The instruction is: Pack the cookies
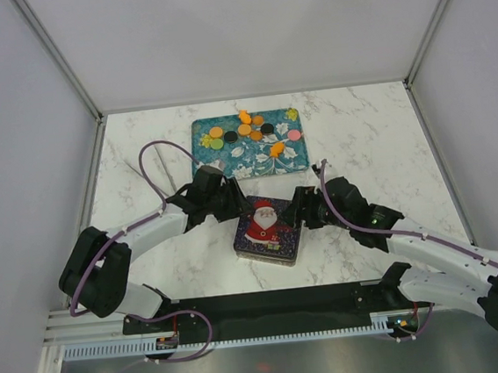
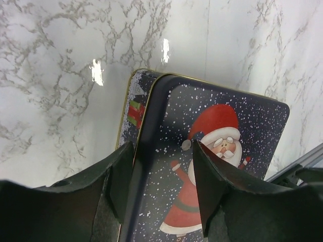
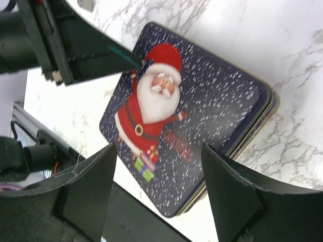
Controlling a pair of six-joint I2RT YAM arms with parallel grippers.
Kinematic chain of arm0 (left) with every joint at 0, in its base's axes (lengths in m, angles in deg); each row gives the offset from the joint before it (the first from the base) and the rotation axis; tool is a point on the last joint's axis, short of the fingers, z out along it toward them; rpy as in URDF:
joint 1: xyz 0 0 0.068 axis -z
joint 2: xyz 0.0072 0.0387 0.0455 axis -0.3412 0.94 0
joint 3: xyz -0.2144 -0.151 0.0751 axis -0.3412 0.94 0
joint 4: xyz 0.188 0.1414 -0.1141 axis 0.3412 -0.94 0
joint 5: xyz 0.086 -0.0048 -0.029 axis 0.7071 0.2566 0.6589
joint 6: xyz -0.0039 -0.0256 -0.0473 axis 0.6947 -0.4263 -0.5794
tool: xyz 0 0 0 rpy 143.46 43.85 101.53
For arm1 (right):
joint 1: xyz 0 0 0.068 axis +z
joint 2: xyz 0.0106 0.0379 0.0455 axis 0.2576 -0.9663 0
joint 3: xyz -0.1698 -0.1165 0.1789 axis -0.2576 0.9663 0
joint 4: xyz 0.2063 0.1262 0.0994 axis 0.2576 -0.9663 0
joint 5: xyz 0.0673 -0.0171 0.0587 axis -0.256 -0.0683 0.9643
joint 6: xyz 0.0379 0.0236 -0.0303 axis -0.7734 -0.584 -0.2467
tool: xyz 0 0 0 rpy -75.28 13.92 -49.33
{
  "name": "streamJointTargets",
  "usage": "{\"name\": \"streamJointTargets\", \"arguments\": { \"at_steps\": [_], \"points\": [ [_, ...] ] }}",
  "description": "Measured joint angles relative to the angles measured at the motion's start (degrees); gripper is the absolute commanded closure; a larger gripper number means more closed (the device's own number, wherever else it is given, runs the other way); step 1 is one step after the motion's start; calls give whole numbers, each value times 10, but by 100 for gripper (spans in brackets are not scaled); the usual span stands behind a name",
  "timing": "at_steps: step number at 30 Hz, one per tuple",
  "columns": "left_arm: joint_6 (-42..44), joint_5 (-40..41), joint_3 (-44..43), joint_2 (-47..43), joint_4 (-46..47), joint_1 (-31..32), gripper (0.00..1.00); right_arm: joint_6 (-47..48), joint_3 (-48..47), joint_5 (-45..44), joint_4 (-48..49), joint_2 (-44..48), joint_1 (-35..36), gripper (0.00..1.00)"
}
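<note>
A white marble-patterned table (image 1: 359, 141) stood inside plain white walls. From the left, the left gripper (image 1: 233, 206) reached in low over the table, at the left edge of a dark blue rectangular metal tin printed with a Santa Claus (image 1: 267, 230). In its wrist view the black fingers (image 2: 118, 181) stood apart, with the left rim of the tin's lid lying in the gap between them, and neither pad clearly pressed on it. The lid looked slightly offset from the gold-edged base beneath.

Behind the tin, towards the far side of the table, lay a teal rectangular tray with a leaf pattern (image 1: 229, 158). The cookies (image 1: 245, 130), small flat discs in orange, black, green and pink, lay spread on its far half, well apart from the tin.

On the right, the right gripper (image 1: 297, 210) sat just beside the tin's right edge. Its fingers (image 3: 96, 186) were spread wide above the tin, holding nothing.
</note>
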Motion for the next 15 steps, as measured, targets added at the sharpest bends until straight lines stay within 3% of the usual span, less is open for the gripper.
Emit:
{"name": "streamJointTargets", "arguments": {
  "at_steps": [15],
  "points": [
    [2,-35,0,1,0,1,35,7,-3,-58,-25,-37,-34,23]
  ]
}}
